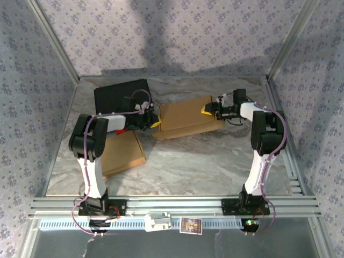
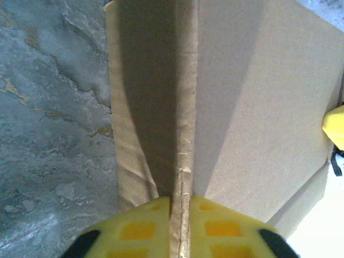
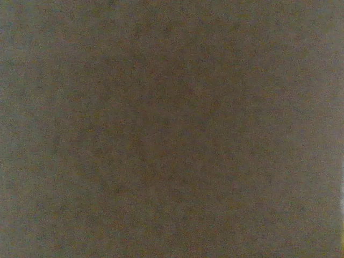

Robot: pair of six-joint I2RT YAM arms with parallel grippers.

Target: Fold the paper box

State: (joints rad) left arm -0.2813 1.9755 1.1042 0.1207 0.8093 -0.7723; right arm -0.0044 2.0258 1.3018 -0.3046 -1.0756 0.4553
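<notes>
Left pincer (image 2: 180,212) pinches a raised crease in the brown paper box (image 2: 258,107).

Brown card on grey marble, lilac print all round.
I see the paper box (image 1: 185,119) in plain kraft brown, a second sheet (image 1: 124,153) in tan and a panel (image 1: 121,92) in black, on a bench (image 1: 204,161) veined grey and off-white. My arms (image 1: 92,166) are black and white, with purple cables (image 1: 121,112); the left claw (image 2: 181,226) and right claw (image 1: 208,110) show yellow fingers. The walls (image 1: 177,32) carry a pale lilac print of small flowers.
</notes>
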